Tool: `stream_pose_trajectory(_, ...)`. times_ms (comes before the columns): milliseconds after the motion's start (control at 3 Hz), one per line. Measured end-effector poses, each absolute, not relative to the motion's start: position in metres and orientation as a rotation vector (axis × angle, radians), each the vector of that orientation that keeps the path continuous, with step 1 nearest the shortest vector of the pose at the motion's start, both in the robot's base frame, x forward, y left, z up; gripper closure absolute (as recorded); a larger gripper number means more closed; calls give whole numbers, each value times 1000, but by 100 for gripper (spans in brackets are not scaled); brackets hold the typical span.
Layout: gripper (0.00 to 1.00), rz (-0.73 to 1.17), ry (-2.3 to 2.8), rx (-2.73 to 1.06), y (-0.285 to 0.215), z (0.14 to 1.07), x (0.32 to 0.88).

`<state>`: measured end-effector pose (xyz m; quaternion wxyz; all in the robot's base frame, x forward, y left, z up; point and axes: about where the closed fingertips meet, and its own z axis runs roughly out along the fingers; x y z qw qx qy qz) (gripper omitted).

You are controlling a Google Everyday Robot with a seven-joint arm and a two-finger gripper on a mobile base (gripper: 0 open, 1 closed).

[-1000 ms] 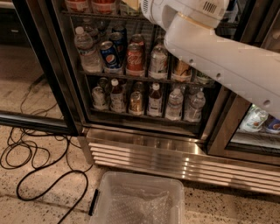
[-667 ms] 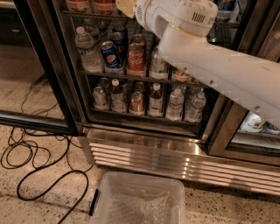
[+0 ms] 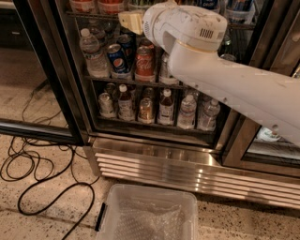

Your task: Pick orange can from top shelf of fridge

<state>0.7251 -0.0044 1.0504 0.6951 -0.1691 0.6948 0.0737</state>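
Note:
The fridge stands open, with black frames, wire racks and a ribbed steel base. The top shelf runs along the upper edge of the view. To the left of some blue cans, the bottoms of two orange-red cans show on it, cut off by the frame. I cannot tell which of them is the orange can. My white arm comes in from the right. Its gripper is a cream-coloured end piece just below the top shelf's front rail, to the right of those cans and above the Pepsi can.
The middle rack holds a water bottle, the blue Pepsi can and a red Coca-Cola can. The lower rack holds several bottles. The open glass door is at the left. A clear plastic bin and black cables lie on the floor.
The arm has moved down a little, bringing the gripper end into view under the top shelf. The cans and bottles have not moved.

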Motion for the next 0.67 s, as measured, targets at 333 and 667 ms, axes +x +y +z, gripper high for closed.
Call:
stream_pose_trajectory(333, 8, 108, 1558, -372, -17, 1047, 723)
stream_pose_trajectory(667, 10, 43, 1522, -358, -30, 1059, 732)
